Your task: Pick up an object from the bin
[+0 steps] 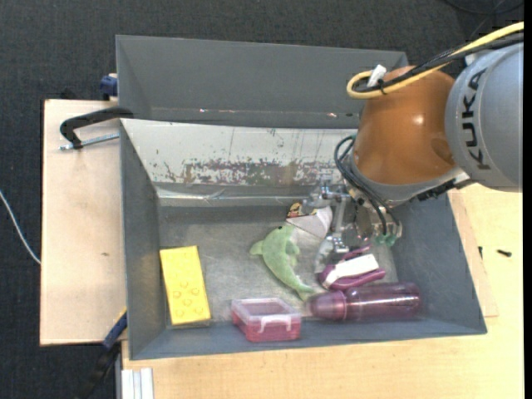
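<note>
From the camera view you see the gripper [347, 238] low in the bin [138, 223], right of centre. It is just above a white-and-magenta piece [353, 270] that lies near the front wall, touching a purple bottle [366, 303]. A green toy dolphin [283, 260] lies just left. You cannot tell how the jaws stand.

"KUKA" on arm [486, 110], rt side
</note>
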`<state>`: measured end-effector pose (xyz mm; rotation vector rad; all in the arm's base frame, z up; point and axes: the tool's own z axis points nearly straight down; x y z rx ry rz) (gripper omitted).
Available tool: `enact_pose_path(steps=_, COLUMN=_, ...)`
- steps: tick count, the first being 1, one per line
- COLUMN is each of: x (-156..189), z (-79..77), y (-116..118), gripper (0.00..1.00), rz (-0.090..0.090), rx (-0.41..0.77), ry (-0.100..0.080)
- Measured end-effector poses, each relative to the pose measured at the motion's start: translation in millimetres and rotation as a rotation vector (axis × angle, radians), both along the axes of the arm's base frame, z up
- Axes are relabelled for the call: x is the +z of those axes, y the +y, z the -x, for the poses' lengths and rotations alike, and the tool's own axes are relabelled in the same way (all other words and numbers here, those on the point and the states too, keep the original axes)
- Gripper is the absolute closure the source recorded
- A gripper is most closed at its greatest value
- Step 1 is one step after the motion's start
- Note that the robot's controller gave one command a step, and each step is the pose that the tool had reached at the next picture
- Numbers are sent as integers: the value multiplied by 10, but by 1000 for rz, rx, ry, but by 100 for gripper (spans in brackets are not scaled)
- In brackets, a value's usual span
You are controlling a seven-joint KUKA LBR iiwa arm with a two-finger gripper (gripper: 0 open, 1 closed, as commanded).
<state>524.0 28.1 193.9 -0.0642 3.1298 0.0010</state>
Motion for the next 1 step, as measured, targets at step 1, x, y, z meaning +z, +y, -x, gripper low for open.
enact_pose_path(steps=1, x=-496, z=-69, y=390, gripper=0, rz=-1, rx=-16, ry=13)
